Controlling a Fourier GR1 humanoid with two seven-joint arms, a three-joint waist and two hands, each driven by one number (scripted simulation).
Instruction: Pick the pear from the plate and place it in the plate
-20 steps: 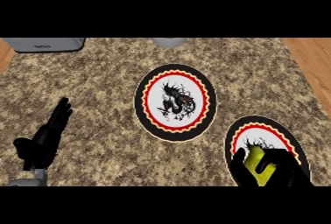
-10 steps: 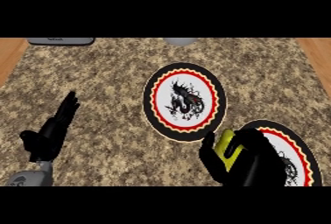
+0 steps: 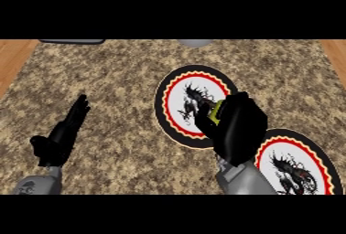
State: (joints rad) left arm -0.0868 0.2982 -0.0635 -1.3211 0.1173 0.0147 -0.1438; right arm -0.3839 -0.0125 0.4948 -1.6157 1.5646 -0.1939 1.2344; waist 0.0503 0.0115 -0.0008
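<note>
My right hand (image 3: 236, 125) is curled round a yellow-green pear (image 3: 215, 111), of which only a small part shows at the hand's upper left. Hand and pear hover over the right half of the middle plate (image 3: 177, 98), a white plate with a black rim, a red and yellow ring and a dark dragon figure. A second plate (image 3: 297, 160) of the same pattern lies at the lower right, partly hidden by my right forearm. My left hand (image 3: 62, 135) rests open at the lower left, fingers straight and pointing up.
The counter top is speckled brown stone with wooden strips at both sides. A dark flat object (image 3: 71, 41) sits at the far left edge and a grey rounded object (image 3: 196, 43) at the far middle edge.
My right hand has carried the pear up and to the left, from the lower-right plate to over the middle plate. The view has shifted. The left hand stays as it was.
</note>
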